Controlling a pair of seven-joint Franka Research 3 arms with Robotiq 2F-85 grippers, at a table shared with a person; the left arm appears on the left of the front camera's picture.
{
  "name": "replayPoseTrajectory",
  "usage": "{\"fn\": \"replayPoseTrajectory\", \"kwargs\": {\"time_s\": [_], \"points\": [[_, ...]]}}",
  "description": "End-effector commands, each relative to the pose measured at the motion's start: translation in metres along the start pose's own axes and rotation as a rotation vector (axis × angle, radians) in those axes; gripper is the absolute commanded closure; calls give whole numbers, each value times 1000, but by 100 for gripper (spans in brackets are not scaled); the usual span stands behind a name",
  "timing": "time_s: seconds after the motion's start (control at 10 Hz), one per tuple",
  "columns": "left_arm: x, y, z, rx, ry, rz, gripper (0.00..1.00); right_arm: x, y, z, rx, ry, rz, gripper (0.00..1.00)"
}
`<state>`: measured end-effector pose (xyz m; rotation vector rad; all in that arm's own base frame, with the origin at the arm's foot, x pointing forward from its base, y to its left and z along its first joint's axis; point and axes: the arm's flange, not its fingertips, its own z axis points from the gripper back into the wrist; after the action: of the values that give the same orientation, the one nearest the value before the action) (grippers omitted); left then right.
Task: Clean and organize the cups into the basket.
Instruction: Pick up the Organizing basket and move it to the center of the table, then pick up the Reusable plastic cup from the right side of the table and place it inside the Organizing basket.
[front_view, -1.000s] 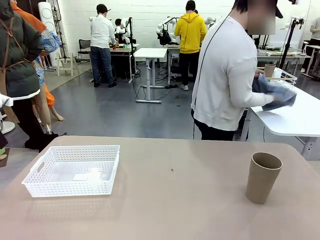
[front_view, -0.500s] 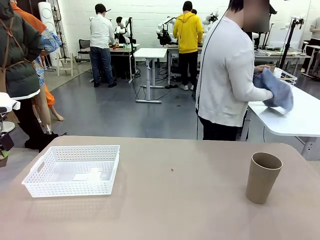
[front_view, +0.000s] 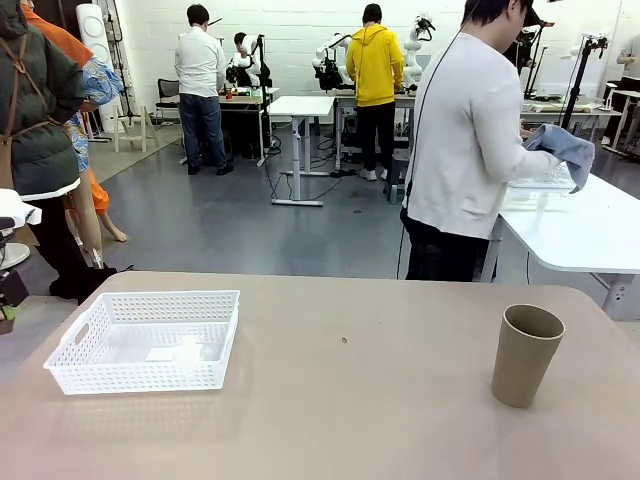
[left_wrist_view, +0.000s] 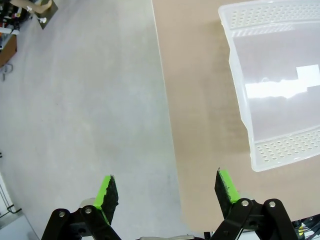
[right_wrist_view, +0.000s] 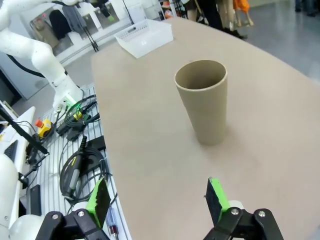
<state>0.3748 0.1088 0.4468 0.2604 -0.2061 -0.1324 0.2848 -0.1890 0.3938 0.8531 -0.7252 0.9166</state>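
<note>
Front view: tan table holds basket, cup; grey floor beyond.

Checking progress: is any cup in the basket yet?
No, the basket holds no cup; the brown cup stands upright on the table.

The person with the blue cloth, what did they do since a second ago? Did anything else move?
The person shifted a little toward picture right and lifted the blue cloth higher over the white side table, keeping hold of it. The brown cup and the white basket stayed put on the near table.
</note>
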Motion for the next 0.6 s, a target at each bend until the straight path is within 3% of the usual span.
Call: {"fn": "replayPoseTrajectory", "kwargs": {"time_s": [0.0, 0.5], "points": [[22, -17, -13, 30, 64, 28, 0, -4, -10, -27, 22, -49, 98, 0], [51, -55, -44, -102, 161, 9, 0, -21, -23, -38, 51, -45, 81, 0]]}}
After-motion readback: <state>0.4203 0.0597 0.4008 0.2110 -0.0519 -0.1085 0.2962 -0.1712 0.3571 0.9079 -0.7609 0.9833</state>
